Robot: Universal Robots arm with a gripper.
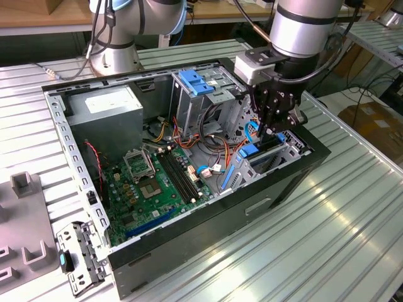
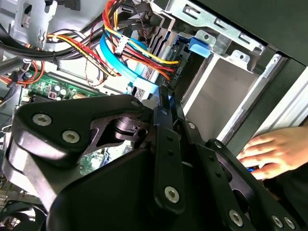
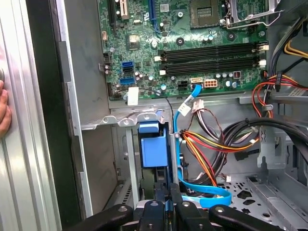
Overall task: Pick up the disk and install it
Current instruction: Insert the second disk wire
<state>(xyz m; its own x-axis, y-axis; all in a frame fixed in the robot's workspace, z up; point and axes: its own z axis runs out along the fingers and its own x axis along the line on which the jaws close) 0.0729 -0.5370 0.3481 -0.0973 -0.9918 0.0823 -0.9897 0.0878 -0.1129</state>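
Tool (image 1: 275, 129) lowered into the drive cage (image 1: 277, 151) of the open computer case (image 1: 189, 176) on the bench — fingers pressed together on the blue-bracketed disk (image 3: 155, 149), sunk upright in its bay. Judged stiff, rather heavy, shock-sensitive — best gripped by the bracket edges.

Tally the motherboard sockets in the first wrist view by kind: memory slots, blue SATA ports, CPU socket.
memory slots: 4
blue SATA ports: 2
CPU socket: 1
Total: 7
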